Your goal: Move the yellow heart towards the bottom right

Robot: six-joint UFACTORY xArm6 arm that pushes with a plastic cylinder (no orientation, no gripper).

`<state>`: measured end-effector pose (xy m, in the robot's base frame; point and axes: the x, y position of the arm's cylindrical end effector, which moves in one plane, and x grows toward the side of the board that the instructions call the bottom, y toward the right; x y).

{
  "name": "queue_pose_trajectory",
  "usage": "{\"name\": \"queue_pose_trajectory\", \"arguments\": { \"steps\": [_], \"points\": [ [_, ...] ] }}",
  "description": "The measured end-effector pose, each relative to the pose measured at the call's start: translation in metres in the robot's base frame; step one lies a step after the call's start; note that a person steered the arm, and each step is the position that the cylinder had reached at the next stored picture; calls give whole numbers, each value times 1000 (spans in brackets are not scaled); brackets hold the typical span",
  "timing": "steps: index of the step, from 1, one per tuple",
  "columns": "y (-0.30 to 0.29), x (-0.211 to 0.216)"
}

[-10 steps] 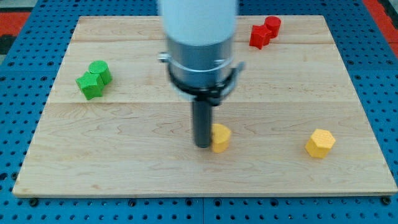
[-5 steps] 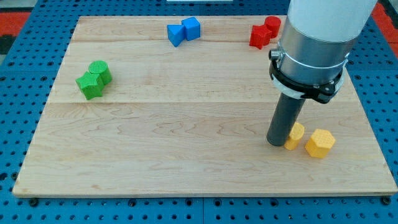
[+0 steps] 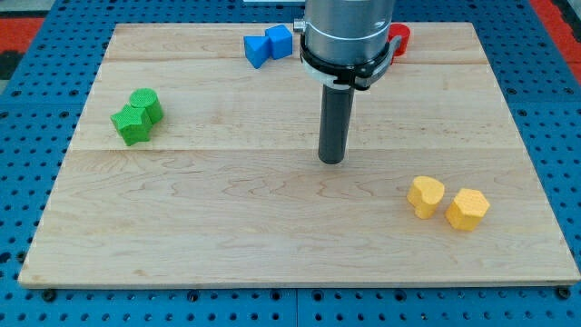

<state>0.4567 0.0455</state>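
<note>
The yellow heart [image 3: 425, 195] lies on the wooden board [image 3: 227, 218] at the lower right. It sits right next to a yellow hexagon block [image 3: 467, 209], on that block's left. My tip [image 3: 331, 160] rests on the board near the middle, well up and to the left of the heart and apart from every block.
Two green blocks [image 3: 137, 116] sit together at the left. Two blue blocks [image 3: 268, 45] sit at the top centre. A red block [image 3: 398, 38] shows at the top, partly hidden behind the arm. The board's edges drop to a blue pegboard [image 3: 27, 118].
The tip pushed the yellow heart rightwards until it sat beside the yellow hexagon. The tip has since drawn back up and left, away from the heart.
</note>
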Motion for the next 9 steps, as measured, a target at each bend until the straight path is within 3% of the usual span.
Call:
{"name": "queue_pose_trajectory", "arguments": {
  "steps": [9],
  "points": [
    [-19, -29]
  ]
}}
